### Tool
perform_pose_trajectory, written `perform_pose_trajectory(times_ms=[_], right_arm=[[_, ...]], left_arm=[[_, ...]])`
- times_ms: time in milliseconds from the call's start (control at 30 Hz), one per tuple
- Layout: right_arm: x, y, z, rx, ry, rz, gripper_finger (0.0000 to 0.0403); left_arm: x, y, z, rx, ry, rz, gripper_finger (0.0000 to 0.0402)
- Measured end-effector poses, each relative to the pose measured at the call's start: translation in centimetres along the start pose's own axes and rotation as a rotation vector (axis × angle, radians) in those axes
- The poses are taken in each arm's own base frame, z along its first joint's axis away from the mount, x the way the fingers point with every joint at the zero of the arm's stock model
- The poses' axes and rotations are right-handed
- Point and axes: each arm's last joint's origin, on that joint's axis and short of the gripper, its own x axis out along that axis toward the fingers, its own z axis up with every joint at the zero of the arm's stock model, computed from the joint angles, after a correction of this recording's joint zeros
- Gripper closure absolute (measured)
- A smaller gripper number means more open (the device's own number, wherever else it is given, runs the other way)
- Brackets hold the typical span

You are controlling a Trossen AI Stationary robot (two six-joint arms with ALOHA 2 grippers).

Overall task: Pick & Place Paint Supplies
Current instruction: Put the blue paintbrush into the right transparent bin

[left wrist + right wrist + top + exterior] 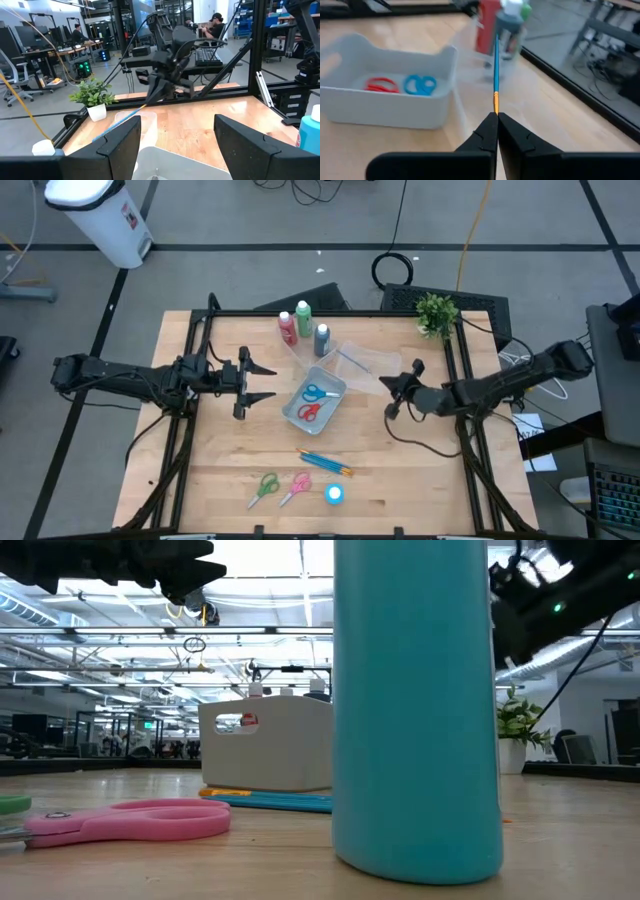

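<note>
My right gripper (497,120) is shut on a thin blue, orange-tipped brush (496,60). In the high view it (388,387) hovers by the clear tub (365,360). My left gripper (268,382) hangs open, left of the white tub (335,388), touching nothing. That tub holds red scissors (308,412) and blue scissors (316,392). Red (288,328), green (303,316) and dark blue (322,340) bottles stand behind the tub. More brushes (325,463), green scissors (264,488), pink scissors (296,488) and a light blue bottle (334,494) rest near the front edge. My right gripper pinches the brush at its orange end (495,104) between the two fingertips (487,131). The fingers come level from the table's right and lie along the brush. Its blue shaft (120,122) sticks out ahead of them toward the table's left, lifted clear of the table.
A small potted plant (437,313) stands at the far right corner. The black frame rails (200,340) run along the table's left and right sides. Bare wood lies between the white tub and the items at the front. People sit at desks in the room beyond.
</note>
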Motion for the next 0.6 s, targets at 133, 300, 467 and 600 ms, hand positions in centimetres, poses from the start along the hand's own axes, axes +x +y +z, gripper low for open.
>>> perform_pose_trajectory(times_ms=[133, 300, 467, 600], right_arm=[[0.8, -1.1, -0.5, 0.032, 0.067, -0.046, 0.0403], [1.3, -1.7, -0.7, 0.067, 0.124, -0.009, 0.0403], [1.3, -1.7, -0.7, 0.067, 0.135, 0.01, 0.0403], [1.3, -1.8, -0.9, 0.066, 0.145, 0.005, 0.0403]], left_arm=[[0.0, 0.0, 0.0, -0.002, 0.0, 0.0, 0.0144], [0.0, 0.0, 0.0, -0.001, 0.001, 0.0, 0.0144], [0.0, 0.0, 0.0, 0.0, 0.001, 0.0, 0.0144], [0.0, 0.0, 0.0, -0.002, 0.001, 0.0, 0.0144]])
